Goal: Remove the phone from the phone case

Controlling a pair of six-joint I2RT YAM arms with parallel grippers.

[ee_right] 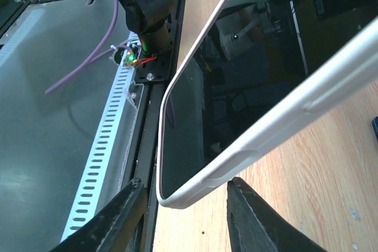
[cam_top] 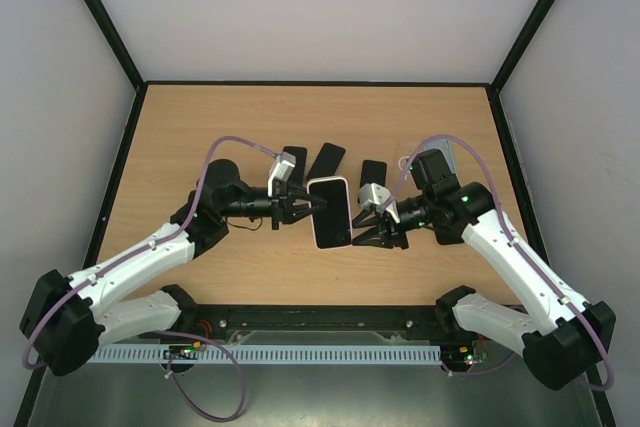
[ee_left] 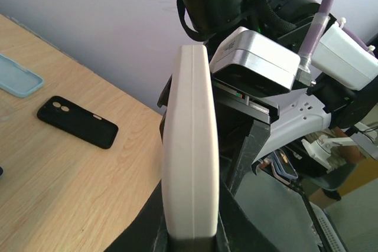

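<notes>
Phone case point(ee_left: 189, 146), phone point(ee_right: 236, 87) inside, sits raised off the counter point(cam_top: 200, 127); left claw point(cam_top: 300, 209) clamped on one edge. Right claw point(ee_right: 183, 190) half-open astride the opposite edge. Case looks flexy, phone stiff and slick: peel a corner lip.

A wood-grain worktop point(cam_top: 250, 117) fills the centre. Plain pale walls point(cam_top: 320, 7) rise at 9, 12 and 3 o'clock, edged by black frame posts point(cam_top: 100, 15). A white slotted duct point(cam_top: 300, 355) runs at 6 o'clock.

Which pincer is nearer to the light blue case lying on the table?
Right. The right pincer is at the right edge of the phone, on the side toward the light blue case; the left pincer grips its opposite edge, farther from the case.
</notes>
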